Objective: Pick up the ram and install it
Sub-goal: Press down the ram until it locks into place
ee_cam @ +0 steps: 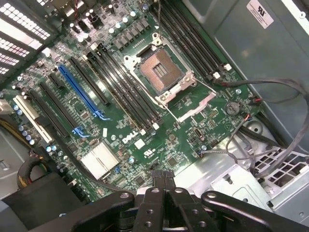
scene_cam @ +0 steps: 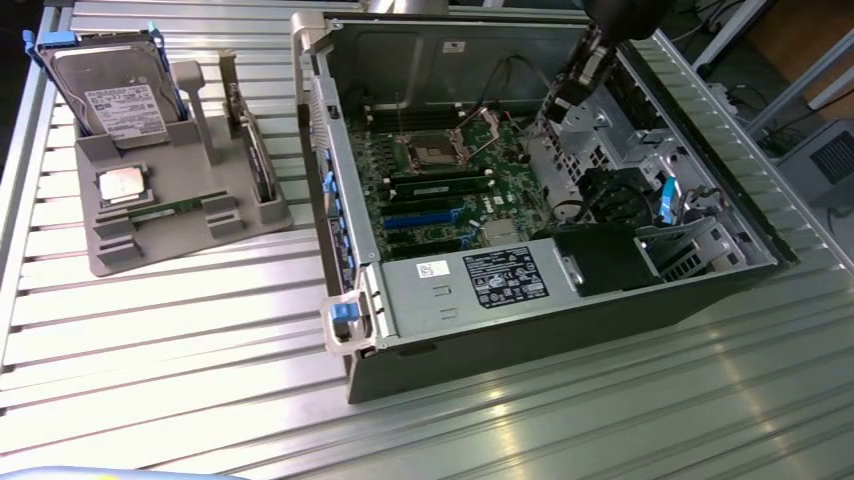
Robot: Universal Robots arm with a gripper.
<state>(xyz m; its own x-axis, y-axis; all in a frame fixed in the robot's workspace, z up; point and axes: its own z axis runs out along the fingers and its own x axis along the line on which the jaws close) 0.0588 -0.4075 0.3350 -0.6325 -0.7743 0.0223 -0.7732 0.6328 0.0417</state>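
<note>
Wrist view: claw [ee_cam: 164, 186] closed, empty, above motherboard [ee_cam: 145, 96].

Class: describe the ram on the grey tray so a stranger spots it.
Find the grey tray on the exterior view's left of the open computer case. On it, beside the square silver CPU, lies the ram: the only slim green strip there.
</note>
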